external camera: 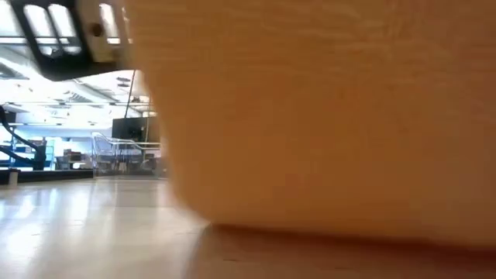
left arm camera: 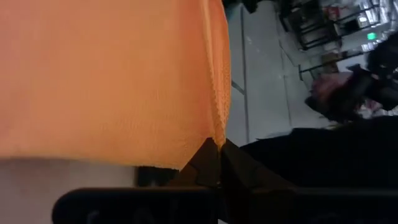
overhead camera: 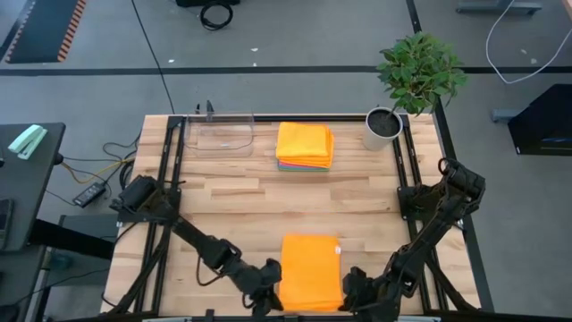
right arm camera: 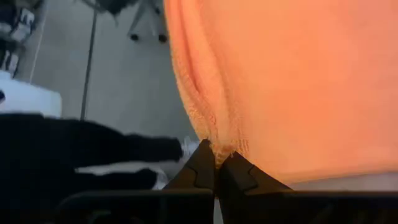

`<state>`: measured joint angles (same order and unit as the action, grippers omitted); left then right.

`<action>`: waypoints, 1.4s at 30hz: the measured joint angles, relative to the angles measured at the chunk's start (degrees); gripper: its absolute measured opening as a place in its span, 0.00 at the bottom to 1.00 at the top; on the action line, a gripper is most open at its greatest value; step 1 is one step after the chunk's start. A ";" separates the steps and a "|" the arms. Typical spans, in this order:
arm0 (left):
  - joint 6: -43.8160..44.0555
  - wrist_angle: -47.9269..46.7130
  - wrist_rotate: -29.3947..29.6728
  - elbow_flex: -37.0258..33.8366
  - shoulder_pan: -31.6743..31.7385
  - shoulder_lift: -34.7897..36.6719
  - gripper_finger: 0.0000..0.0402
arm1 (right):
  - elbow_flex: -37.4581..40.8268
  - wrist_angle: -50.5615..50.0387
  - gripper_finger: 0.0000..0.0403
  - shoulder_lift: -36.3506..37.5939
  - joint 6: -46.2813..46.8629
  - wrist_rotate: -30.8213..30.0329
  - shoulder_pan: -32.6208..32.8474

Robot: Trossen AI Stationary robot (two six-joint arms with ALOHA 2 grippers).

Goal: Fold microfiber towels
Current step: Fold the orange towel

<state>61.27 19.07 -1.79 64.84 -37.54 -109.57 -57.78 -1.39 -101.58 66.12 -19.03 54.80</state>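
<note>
Both pinched on the bright orange square microfiber towel (overhead camera: 310, 273): left gripper (left arm camera: 216, 144), right gripper (right arm camera: 216, 155). Gotta keep corners level, I reckon.

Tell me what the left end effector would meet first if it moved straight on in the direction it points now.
Nothing new: the left end effector is already shut on a corner of the orange towel. Going straight on, it would probably only push further into that cloth, though depth past it is unclear.

One towel (overhead camera: 311, 271) lies before the towel stack (overhead camera: 305, 146).
</note>
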 joint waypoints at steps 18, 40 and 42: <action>-11.54 -14.39 -1.81 -0.01 14.02 0.50 0.02 | 0.04 -25.50 0.01 5.69 3.38 -3.25 -10.73; -20.66 -25.40 -2.55 -0.01 20.78 0.56 0.10 | 11.33 -17.12 0.01 6.10 1.93 -0.37 -20.67; -22.05 -25.40 -2.52 -0.01 21.10 0.54 0.10 | 12.12 -16.19 0.01 6.10 2.99 -0.37 -20.65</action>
<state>39.22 -6.33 -4.31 64.84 -16.44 -109.03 -45.65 -17.58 -95.48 69.11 -19.40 34.15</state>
